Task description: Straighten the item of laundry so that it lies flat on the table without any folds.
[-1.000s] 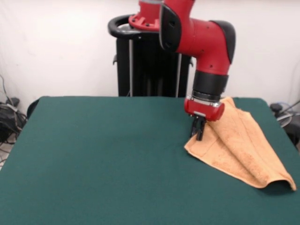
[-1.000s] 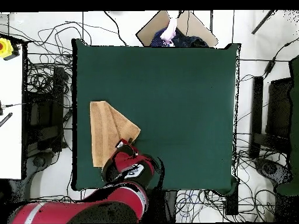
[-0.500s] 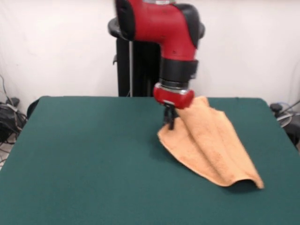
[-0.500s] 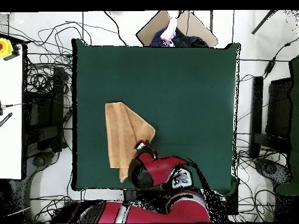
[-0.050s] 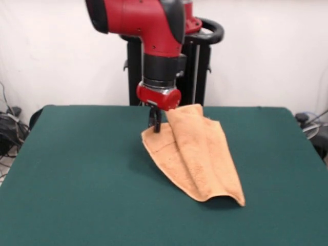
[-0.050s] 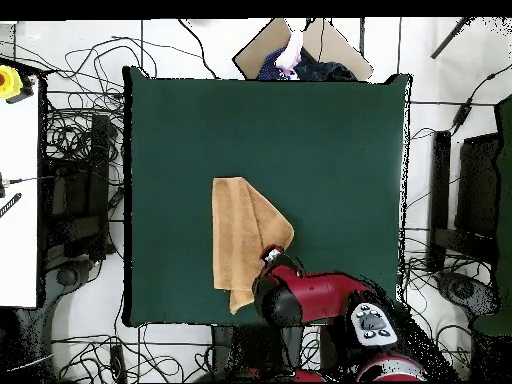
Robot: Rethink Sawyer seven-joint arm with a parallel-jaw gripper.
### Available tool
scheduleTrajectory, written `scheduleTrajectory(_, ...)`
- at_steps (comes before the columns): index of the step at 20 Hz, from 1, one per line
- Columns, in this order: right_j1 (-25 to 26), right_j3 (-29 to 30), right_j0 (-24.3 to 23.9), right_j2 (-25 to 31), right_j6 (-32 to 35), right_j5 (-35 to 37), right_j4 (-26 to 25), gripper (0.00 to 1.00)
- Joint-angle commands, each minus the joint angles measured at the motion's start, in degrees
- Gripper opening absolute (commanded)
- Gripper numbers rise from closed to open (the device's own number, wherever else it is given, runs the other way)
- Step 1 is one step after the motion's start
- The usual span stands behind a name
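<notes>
Peach terry towel (image 5: 197, 154) folded in long lengthwise pleats on the green table (image 5: 77, 179), now at centre frame in the front view, dragged leftward from the right side over the last second. Red arm's fingers (image 5: 154, 123) closed on the towel's far corner, lifting it slightly. Overhead: towel (image 6: 240, 240) left of centre. Repositioned, not yet unfolded; folds remain.

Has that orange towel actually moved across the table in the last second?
Yes. In the overhead view the towel, pinched at a corner by the gripper, has slid rightward, away from the table's left edge and toward its middle.
</notes>
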Motion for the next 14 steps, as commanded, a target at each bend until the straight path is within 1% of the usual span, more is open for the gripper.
scheduleTrajectory(1, -1.4, -1.9, -1.7, 9.1, -9.5, 7.5, -5.5, 0.00)
scheduleTrajectory(5, -0.9, -2.6, -0.4, 8.2, -7.0, 6.7, -6.8, 0.00)
scheduleTrajectory(9, 0.7, -3.1, 2.7, 6.0, -3.8, 5.1, -6.4, 0.00)
scheduleTrajectory(11, -0.9, -2.6, 2.7, 7.1, -4.4, 7.5, -5.5, 0.00)
scheduleTrajectory(14, -5.8, -1.3, 0.5, 11.1, -8.6, 14.7, -3.1, 0.00)
